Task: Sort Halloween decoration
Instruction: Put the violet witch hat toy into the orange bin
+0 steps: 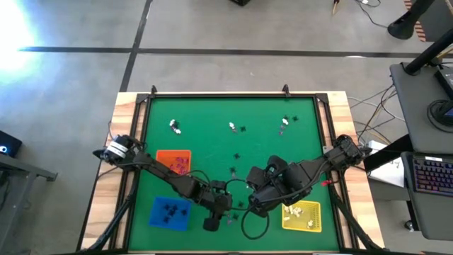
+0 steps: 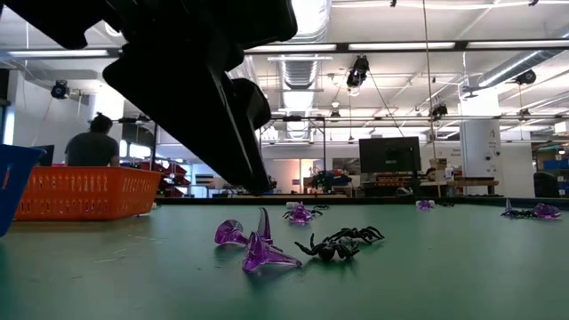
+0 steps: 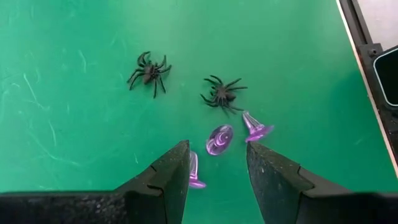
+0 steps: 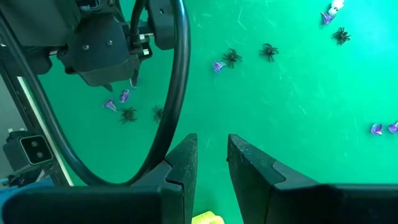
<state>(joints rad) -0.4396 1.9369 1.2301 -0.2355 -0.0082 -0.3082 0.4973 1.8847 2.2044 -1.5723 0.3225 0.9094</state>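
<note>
Green table [image 1: 212, 127]: three trays [image 1: 173, 161], scattered trinkets [image 3: 219, 138].

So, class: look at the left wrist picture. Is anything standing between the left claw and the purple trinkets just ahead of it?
Nothing visible. The left claw is open over the green mat, with one purple trinket just inside its left finger, one right in front of the gap and another beside it. The two black spiders lie beyond them, not in the way.

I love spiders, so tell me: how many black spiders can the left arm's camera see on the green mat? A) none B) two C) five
B, since the left wrist view shows one black spider and a second black spider on the green mat, beside purple trinkets.
</note>
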